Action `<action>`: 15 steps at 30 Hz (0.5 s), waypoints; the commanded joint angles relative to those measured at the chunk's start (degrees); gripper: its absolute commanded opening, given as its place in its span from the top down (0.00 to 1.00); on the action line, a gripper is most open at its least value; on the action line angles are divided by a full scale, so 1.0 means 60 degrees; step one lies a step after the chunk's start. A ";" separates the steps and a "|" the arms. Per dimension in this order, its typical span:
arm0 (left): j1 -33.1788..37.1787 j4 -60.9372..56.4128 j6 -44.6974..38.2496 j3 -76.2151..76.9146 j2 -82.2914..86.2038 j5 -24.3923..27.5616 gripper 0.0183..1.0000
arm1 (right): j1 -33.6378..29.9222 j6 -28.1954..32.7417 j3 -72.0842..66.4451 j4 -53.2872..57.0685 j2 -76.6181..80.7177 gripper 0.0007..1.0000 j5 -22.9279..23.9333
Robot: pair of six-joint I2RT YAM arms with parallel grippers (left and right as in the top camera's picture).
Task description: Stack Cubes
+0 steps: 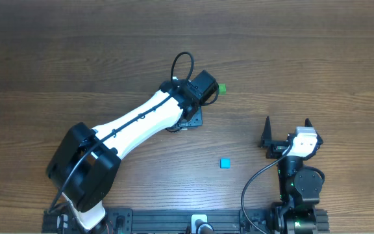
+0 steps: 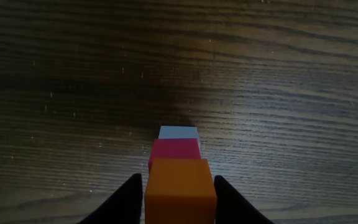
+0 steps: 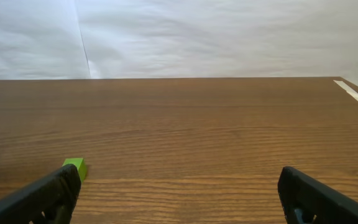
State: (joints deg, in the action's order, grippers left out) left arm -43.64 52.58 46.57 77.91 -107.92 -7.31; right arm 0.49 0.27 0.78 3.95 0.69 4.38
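Dark wood table, white backdrop beyond the far edge. At table centre: left gripper, opening around orange cube, directly above red cube and white cube, all in one column. Just right of that: green cube. Nearer and well apart: blue cube. Near right: right gripper, fingers spread wide.
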 commanded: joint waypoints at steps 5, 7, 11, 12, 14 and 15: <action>0.0066 -0.0011 0.0044 0.0186 -0.0098 0.0044 0.21 | -0.0051 0.0036 -0.0080 -0.0007 -0.0058 0.01 -0.0080; 0.0069 -0.0117 0.0066 0.0189 -0.0095 0.0040 0.00 | -0.0051 0.0036 -0.0080 -0.0007 -0.0058 0.01 -0.0080; 0.0146 -0.0637 0.0066 0.0189 0.0157 -0.0233 0.00 | -0.0051 0.0036 -0.0080 -0.0007 -0.0058 0.01 -0.0080; 0.0211 -0.0841 0.0062 0.0189 0.0291 -0.0324 0.00 | -0.0051 0.0036 -0.0080 -0.0007 -0.0058 0.01 -0.0080; 0.0554 -0.1461 0.0026 0.0189 0.0933 -0.0630 0.00 | -0.0051 0.0036 -0.0080 -0.0007 -0.0058 0.01 -0.0080; 0.0729 -0.1643 0.0026 0.0189 0.1242 -0.0758 0.00 | -0.0051 0.0036 -0.0080 -0.0007 -0.0058 0.01 -0.0080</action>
State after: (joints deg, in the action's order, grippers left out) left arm -42.48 45.54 46.72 77.87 -107.20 -8.12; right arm 0.49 0.27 0.78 3.95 0.69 4.38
